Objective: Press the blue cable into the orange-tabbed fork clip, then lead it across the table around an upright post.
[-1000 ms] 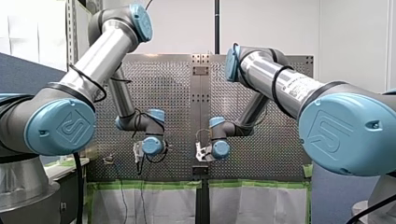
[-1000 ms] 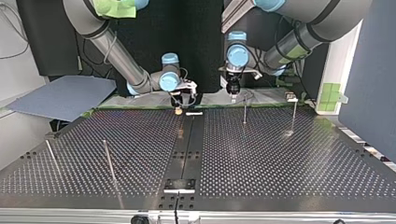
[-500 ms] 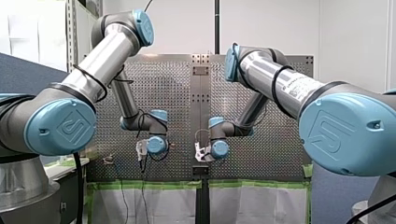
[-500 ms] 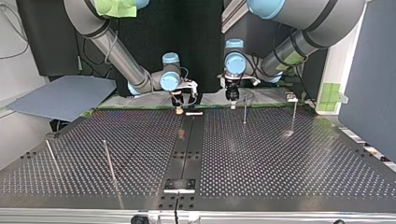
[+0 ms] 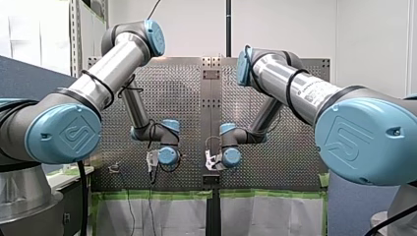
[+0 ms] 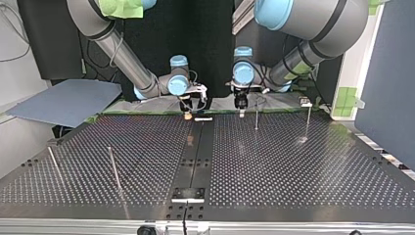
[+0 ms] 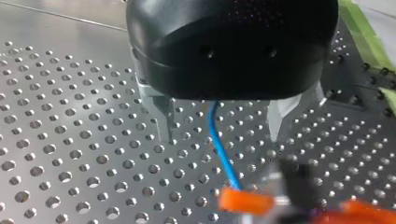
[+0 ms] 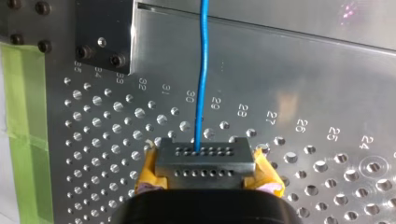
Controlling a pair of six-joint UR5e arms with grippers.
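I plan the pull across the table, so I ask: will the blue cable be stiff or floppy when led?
Probably floppy: the blue cable is thin and bends gently toward the orange clip. It likely runs straight only under tension, as ahead of my right end effector. Probably light too, being so thin.

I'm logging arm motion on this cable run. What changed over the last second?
My left gripper slid toward the table's middle, leftward in the top view, closer to my right gripper. It is open, its fingers on either side of the blue cable. No grasp or release shows. My right gripper stayed put, shut on the blue cable, and the upright post did not move.
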